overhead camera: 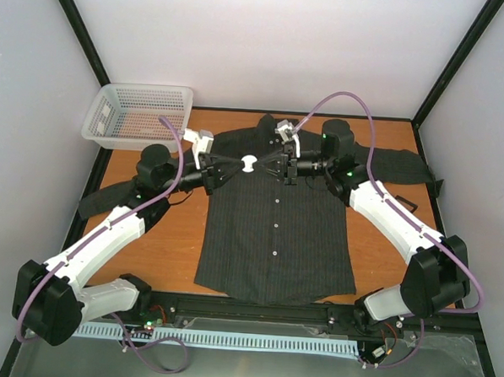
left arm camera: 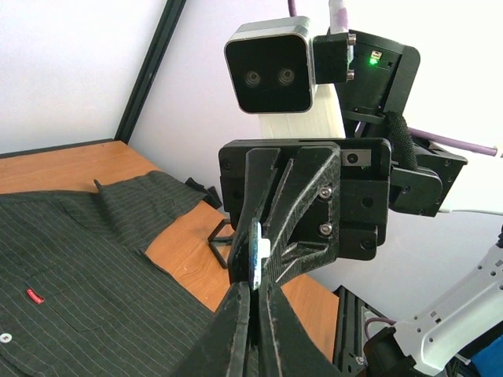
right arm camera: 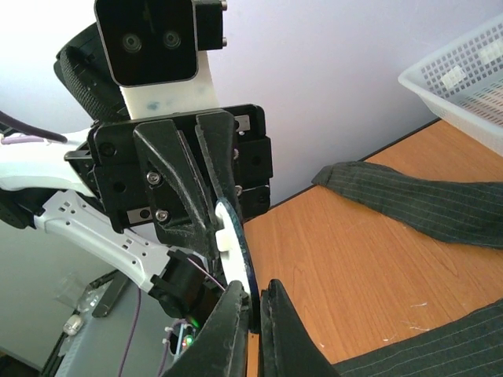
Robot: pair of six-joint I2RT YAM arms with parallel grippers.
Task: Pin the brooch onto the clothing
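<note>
The dark pinstriped shirt (overhead camera: 275, 232) lies flat on the table, buttons up. It also shows in the left wrist view (left arm camera: 71, 267), with its red tag (left arm camera: 34, 295). My left gripper (overhead camera: 235, 163) and right gripper (overhead camera: 262, 164) meet tip to tip above the upper chest. Between them is the round white brooch (overhead camera: 248, 163). In the left wrist view my left gripper (left arm camera: 253, 292) is shut on the brooch's edge (left arm camera: 256, 255). In the right wrist view my right gripper (right arm camera: 258, 289) is shut on the opposite edge of the brooch (right arm camera: 233, 243).
A white mesh basket (overhead camera: 138, 112) stands at the back left, also in the right wrist view (right arm camera: 464, 71). A small black frame (overhead camera: 406, 202) lies on the wood right of the shirt. Both sleeves spread sideways, the left one showing in the right wrist view (right arm camera: 424, 200).
</note>
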